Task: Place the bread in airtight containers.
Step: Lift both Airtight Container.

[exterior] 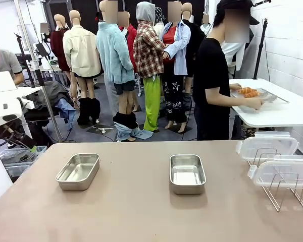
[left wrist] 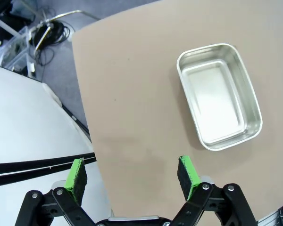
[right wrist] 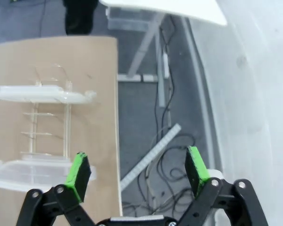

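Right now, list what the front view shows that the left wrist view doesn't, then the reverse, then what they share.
Front view adds: the second tin, empty; two lids on a rack; a person beyond, at a tray of croissants. Left wrist view adds: the left jaws, open, with green pads; cables on the floor. Shared: the left tin, empty, on the brown table.

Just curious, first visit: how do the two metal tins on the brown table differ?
The left tin sits skewed, a corner toward the camera; the right tin lies straight, short side forward. The left tin is nearer the table's left edge, the right tin near the middle. Both are empty, lidless, shiny steel.
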Action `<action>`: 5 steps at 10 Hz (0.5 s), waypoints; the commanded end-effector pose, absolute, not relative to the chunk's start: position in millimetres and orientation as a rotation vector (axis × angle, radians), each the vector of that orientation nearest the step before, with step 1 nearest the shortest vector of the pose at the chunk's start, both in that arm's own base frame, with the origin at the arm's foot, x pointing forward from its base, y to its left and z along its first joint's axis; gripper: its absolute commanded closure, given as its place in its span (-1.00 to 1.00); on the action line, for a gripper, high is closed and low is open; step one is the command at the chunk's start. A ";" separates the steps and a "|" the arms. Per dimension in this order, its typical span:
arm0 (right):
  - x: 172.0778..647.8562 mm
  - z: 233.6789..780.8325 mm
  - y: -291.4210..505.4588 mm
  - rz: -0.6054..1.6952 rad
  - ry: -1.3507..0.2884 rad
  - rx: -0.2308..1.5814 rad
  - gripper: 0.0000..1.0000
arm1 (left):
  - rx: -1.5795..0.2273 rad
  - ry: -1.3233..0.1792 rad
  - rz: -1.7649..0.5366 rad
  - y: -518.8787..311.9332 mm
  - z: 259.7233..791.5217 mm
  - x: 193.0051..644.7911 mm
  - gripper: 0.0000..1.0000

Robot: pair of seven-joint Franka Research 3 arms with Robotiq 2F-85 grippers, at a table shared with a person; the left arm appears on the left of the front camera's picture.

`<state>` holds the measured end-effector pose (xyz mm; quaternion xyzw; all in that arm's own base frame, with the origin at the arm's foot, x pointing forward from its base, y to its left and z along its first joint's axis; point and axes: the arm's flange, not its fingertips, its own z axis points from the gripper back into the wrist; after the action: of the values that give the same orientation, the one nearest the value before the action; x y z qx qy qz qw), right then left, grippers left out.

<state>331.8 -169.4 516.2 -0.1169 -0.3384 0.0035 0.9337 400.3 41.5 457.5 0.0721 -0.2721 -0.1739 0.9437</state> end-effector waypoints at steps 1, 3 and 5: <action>331.0 466.8 -192.0 -0.005 -0.683 -0.153 -1.00 | 0.152 -0.587 -0.352 41.2 459.5 408.7 -1.00; 331.8 516.2 -169.4 0.007 -0.692 -0.239 -1.00 | 0.148 -0.558 -0.351 43.2 454.3 403.5 -1.00; 331.8 516.2 -169.4 0.007 -0.692 -0.239 -1.00 | 0.148 -0.558 -0.351 43.2 454.3 403.5 -1.00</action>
<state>332.7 -170.7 516.0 -0.1173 -0.3428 0.0127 0.9320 404.9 40.7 454.9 0.0728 -0.2772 -0.1733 0.9422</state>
